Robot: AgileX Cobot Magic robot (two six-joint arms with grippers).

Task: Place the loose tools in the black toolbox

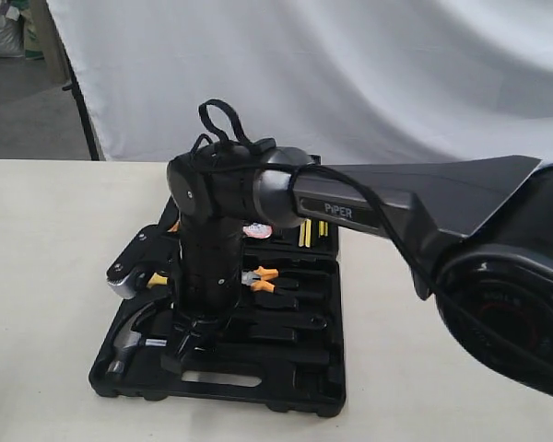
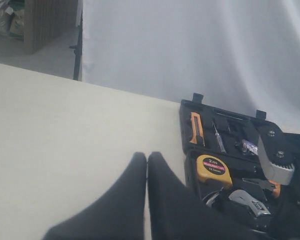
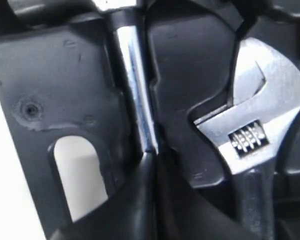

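The black toolbox [image 1: 300, 391] lies open on the table with tools in its recesses. A hammer [image 1: 129, 339] rests along its front edge, above the handle cut-out [image 1: 219, 378]. My right gripper [image 1: 189, 348] points straight down onto it. In the right wrist view its jaws [image 3: 152, 154] are together, tips on the chrome hammer shaft [image 3: 132, 75], beside an adjustable wrench [image 3: 252, 125]. My left gripper [image 2: 147, 156] is shut and empty over bare table beside the toolbox [image 2: 186, 125]; the exterior view does not show it.
A yellow tape measure [image 2: 213, 170], an orange knife [image 2: 196, 127] and orange-handled pliers [image 1: 261, 279] sit in the case. Yellow-handled screwdrivers sit in the lid. The right arm [image 1: 415, 207] spans the table's right half. A white curtain [image 1: 350, 74] hangs behind.
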